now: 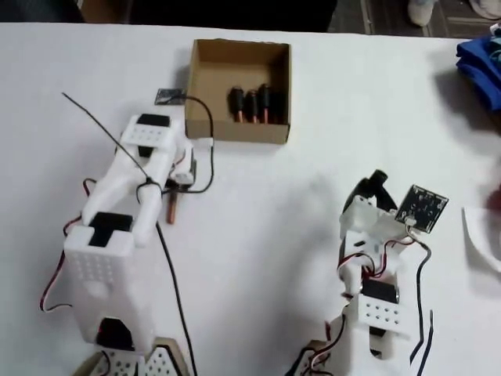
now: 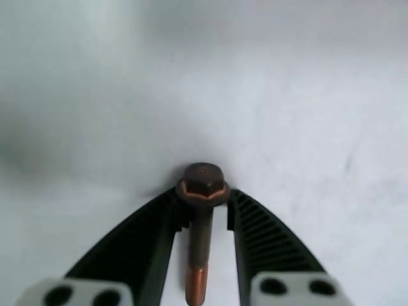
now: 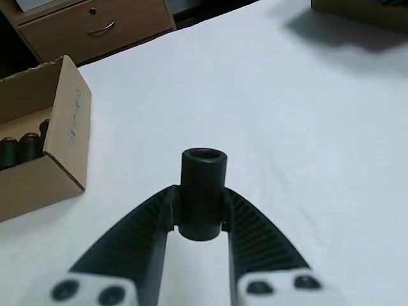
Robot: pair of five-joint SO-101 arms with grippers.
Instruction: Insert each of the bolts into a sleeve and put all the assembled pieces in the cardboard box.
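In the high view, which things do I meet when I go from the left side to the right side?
Bolt → cardboard box → sleeve → blue cloth.

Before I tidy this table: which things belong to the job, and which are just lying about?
Job: copper-coloured hex bolt in left gripper; black cylindrical sleeve in right gripper; brown cardboard box; three assembled pieces inside.
Lying about: blue cloth; wooden drawer unit.
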